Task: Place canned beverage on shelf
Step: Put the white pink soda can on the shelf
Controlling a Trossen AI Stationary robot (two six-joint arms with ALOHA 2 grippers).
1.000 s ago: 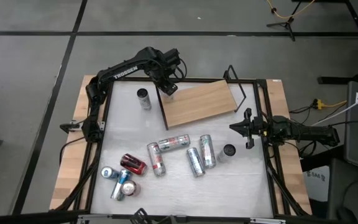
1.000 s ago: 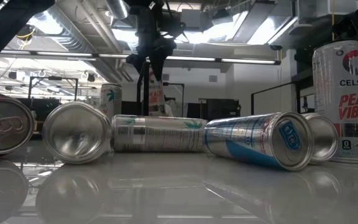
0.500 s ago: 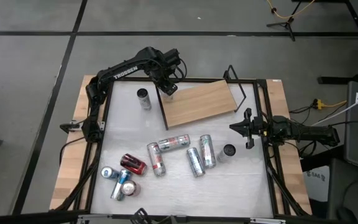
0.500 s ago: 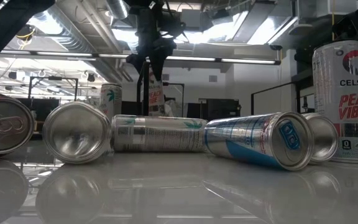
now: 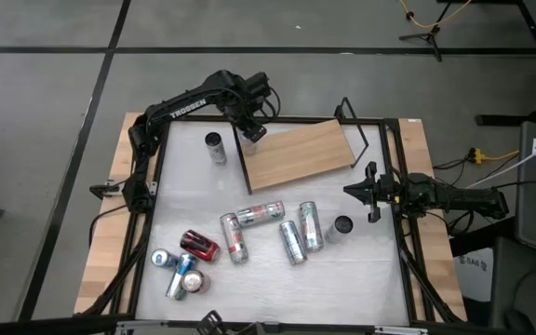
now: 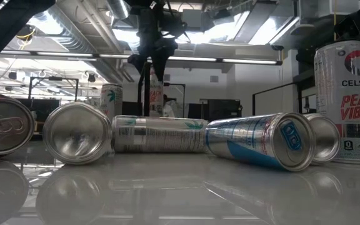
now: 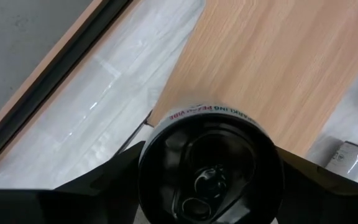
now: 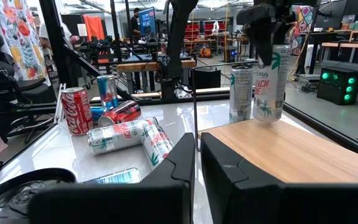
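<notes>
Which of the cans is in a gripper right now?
The white peach-labelled can at the light wooden shelf board's corner: the left gripper clamps its top. The other cans lie or stand free on the white tabletop.

High view looks straight down on whole white table [image 5: 342,270]. Low view sits at tabletop level, tight on lying cans [image 6: 158,134]. Wrist views: left looks down, very close, at the shelf [image 7: 272,68]; right looks level across it [image 8: 291,155].

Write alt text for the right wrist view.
The left pincer holds an upright can at the wooden shelf corner, beside another standing can. More cans lie on the white table behind.
</notes>
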